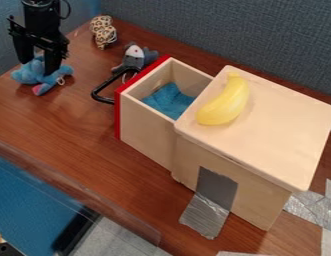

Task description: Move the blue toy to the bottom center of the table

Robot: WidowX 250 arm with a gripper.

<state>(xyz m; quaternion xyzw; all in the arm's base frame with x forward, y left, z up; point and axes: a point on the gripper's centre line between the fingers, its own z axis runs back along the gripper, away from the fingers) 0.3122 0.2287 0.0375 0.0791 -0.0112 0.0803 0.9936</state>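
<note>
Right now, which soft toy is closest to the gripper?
The blue toy, on the left: the gripper is right at it. The spotted toy and gray toy lie farther off.

the toy (26,75) is blue, banana (224,104) yellow (plush (103,34) leopard-spotted).

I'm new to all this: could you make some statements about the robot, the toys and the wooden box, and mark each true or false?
1. The gripper is down at the blue toy. True.
2. The blue toy is already at the bottom center of the table. False: it is toward the upper left of the view.
3. A yellow banana lies on top of the wooden box. True.
4. The box's drawer is fully closed. False: the drawer is pulled out, and blue cloth shows inside.
5. The spotted toy is inside the drawer. False: the spotted toy lies on the table.
</note>
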